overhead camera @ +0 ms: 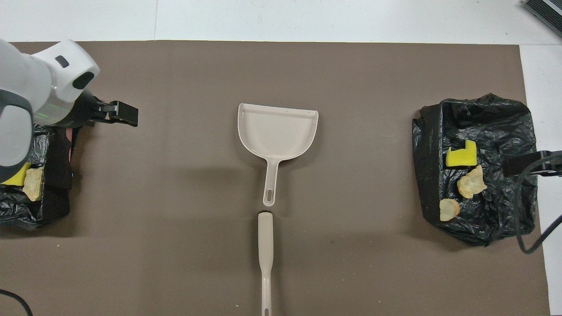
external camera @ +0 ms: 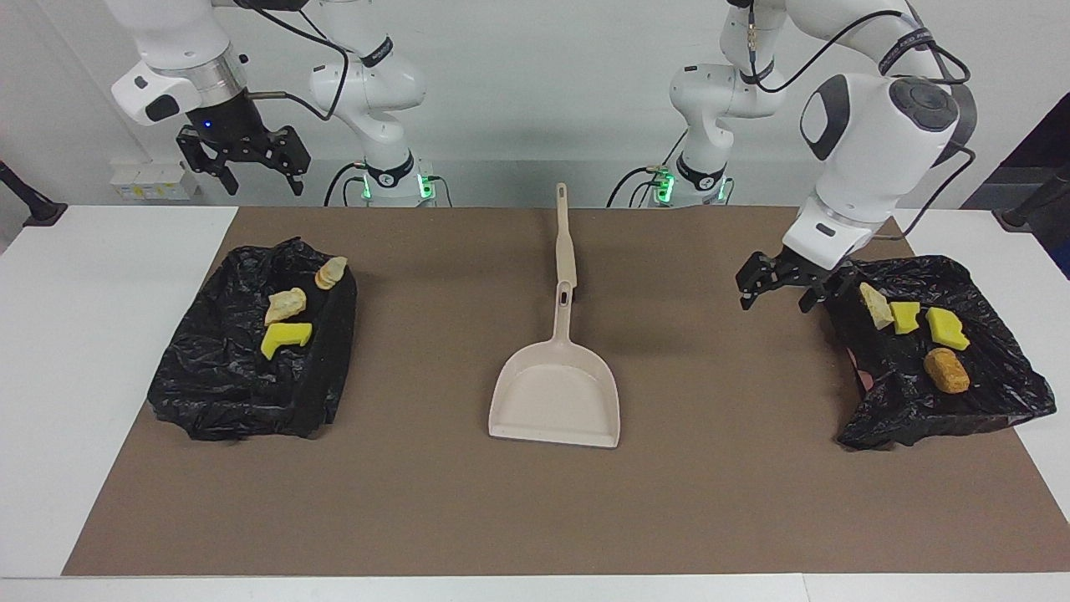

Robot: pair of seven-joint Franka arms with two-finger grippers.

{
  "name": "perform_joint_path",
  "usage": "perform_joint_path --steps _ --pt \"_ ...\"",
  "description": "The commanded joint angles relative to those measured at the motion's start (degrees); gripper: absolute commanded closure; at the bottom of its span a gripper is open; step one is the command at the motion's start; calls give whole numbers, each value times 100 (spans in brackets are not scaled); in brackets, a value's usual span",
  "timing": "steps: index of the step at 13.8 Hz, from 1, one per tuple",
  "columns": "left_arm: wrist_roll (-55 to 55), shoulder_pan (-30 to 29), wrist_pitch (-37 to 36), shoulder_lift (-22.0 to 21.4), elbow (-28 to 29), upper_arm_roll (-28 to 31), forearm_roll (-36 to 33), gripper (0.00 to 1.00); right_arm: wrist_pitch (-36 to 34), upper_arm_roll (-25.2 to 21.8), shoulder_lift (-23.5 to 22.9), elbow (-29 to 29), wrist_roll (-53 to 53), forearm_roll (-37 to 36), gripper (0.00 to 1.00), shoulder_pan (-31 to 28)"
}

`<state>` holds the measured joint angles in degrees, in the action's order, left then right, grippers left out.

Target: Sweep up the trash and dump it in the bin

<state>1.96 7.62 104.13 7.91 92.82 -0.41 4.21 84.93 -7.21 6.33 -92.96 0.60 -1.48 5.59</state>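
Observation:
The trash lies in two black-bag bins. The bin at the left arm's end holds a beige chunk, two yellow foam pieces and an orange-brown lump. The bin at the right arm's end holds two beige chunks and a yellow piece. My left gripper is open and empty, in the air over the mat beside its bin's edge; it also shows in the overhead view. My right gripper is open and empty, waiting raised over the table's edge.
A beige dustpan lies mid-mat, its handle toward the robots. A beige long-handled brush lies in line with it, nearer to the robots. In the overhead view the dustpan and brush lie between the two bins.

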Motion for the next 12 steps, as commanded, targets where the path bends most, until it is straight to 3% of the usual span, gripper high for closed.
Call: perform_joint_path --steps 1,9,12 --pt "-643 -471 -375 -175 -27 -12 98 0 94 53 87 -82 134 -72 0 -58" --pt "-890 -586 -1351 -861 113 190 -412 0 112 53 87 -82 143 -72 0 -58" --pt "-882 -578 -1369 -1238 508 190 -412 0 112 53 79 -82 143 -63 0 -58"
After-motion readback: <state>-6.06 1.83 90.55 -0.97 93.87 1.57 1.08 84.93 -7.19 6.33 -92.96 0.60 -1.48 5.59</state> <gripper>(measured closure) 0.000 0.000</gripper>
